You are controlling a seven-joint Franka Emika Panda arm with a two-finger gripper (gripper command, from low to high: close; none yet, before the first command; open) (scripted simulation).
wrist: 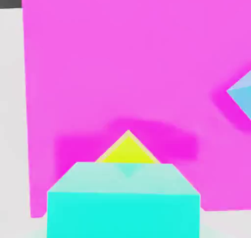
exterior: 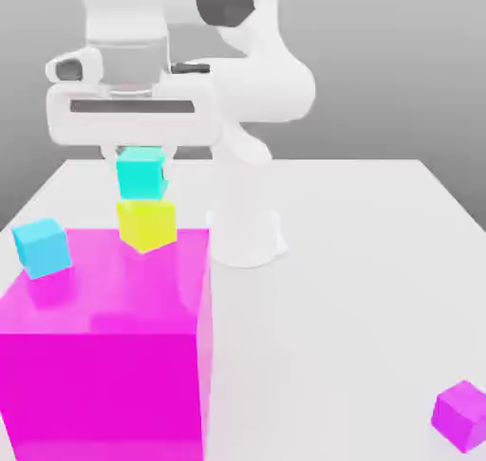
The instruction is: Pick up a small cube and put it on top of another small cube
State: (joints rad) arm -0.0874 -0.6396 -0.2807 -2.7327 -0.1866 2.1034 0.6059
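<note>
You're seeing the teal cube (exterior: 140, 173) sitting on the yellow cube (exterior: 146, 224) atop the huge magenta block (exterior: 104, 355); sky-blue cube (exterior: 42, 247) sitting nearby; gripper (exterior: 140, 156) finger spacing can't be told.

Teal cube (exterior: 140, 173), yellow cube (exterior: 146, 223), magenta block (exterior: 104, 345).

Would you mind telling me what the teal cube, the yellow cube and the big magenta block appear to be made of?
All look like plain rendered solids, material open. Teal cube: flat, matte, untextured, perhaps plastic. Yellow cube: same even matte colour, sharp edges. Magenta block: slightly glossy, since faint cube reflections show on its top.
</note>
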